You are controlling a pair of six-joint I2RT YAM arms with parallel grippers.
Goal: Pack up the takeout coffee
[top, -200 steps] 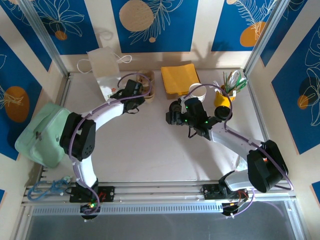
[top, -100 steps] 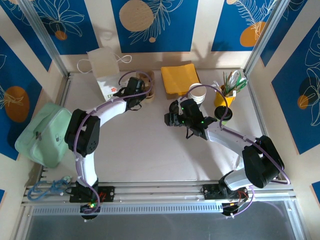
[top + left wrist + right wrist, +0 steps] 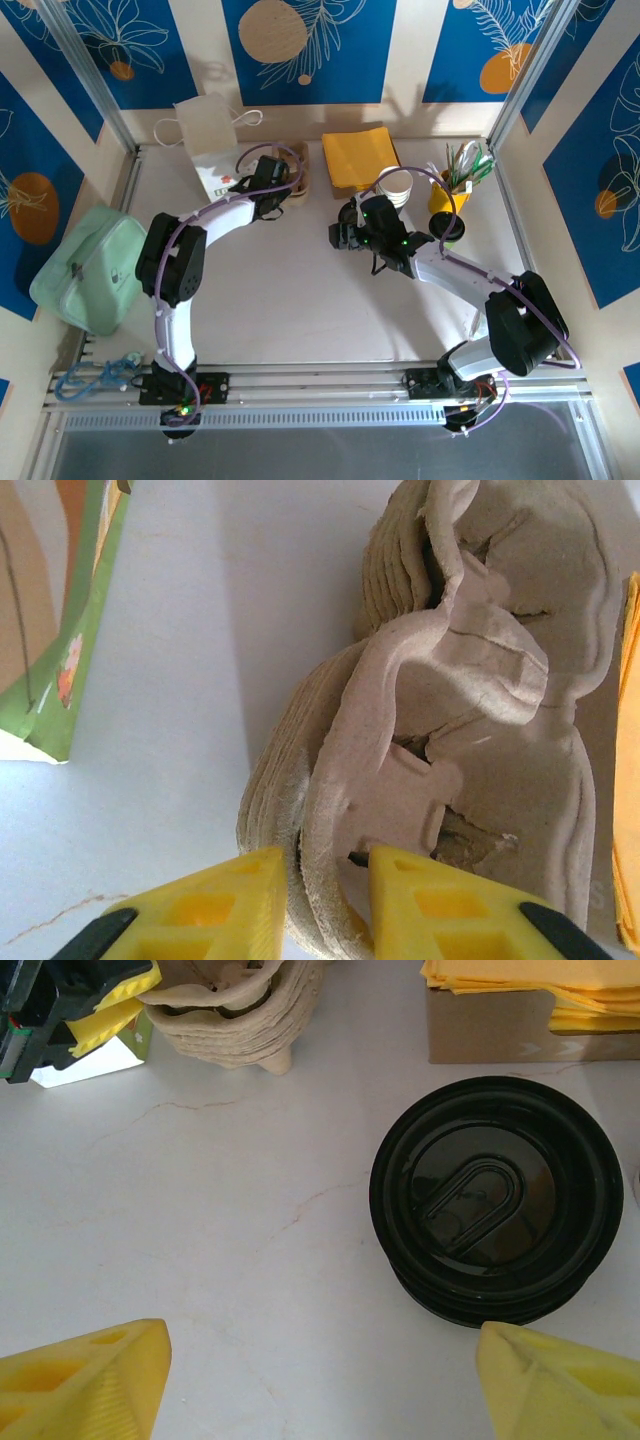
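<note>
The takeout coffee (image 3: 451, 228), a small cup with a black lid, stands beside the yellow utensil holder (image 3: 443, 197), just behind my right forearm. My left gripper (image 3: 272, 190) is at the stack of brown pulp cup carriers (image 3: 470, 680). Its yellow fingers (image 3: 215, 900) straddle the rim of the top carrier, one outside and one inside; the gripper (image 3: 325, 865) is closing on it. My right gripper (image 3: 320, 1385) hangs open over bare table, in the top view (image 3: 342, 237) at mid-table. A stack of loose black lids (image 3: 497, 1200) lies just ahead of its right finger.
A white paper bag (image 3: 210, 140) stands at the back left, close to the carriers (image 3: 297, 172). Yellow napkins (image 3: 359, 158) lie on a cardboard box at the back, white cups (image 3: 397, 185) beside them. A pale green bag (image 3: 85, 270) sits at the left edge.
The left gripper has reached further toward the carriers and its jaws have narrowed around the top carrier's rim. The right gripper has drifted slightly left and stayed open.
</note>
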